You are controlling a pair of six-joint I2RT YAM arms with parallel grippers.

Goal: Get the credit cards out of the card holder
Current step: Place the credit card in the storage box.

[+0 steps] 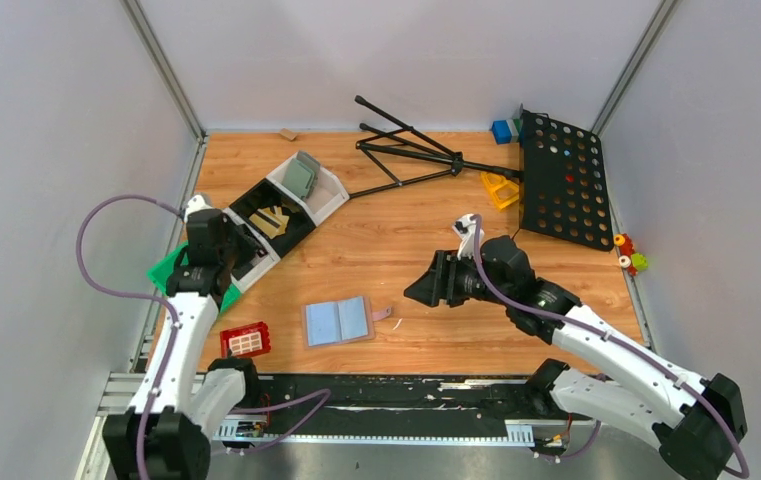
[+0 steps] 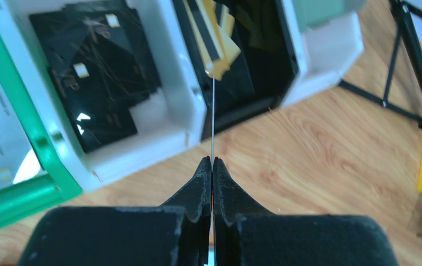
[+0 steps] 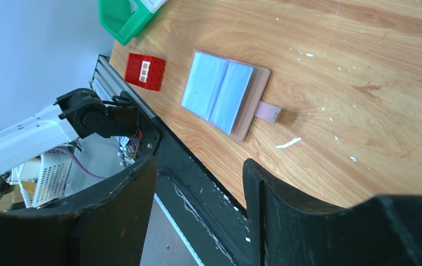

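Checking the top view, you find the card holder [image 1: 338, 322] lying open and flat near the front rail, its long axis roughly left-right and its tab toward the right gripper [image 1: 421, 290]. In the left wrist view, the left gripper [image 2: 212, 160] is clamped on one credit card [image 2: 213, 116], seen edge-on and pointing straight away over the white bin [image 2: 175, 119], probably to drop it on the black credit cards [image 2: 95, 83] there. In the right wrist view, the fingers are apart and empty off to the right of the holder, whose pale faces look bare.
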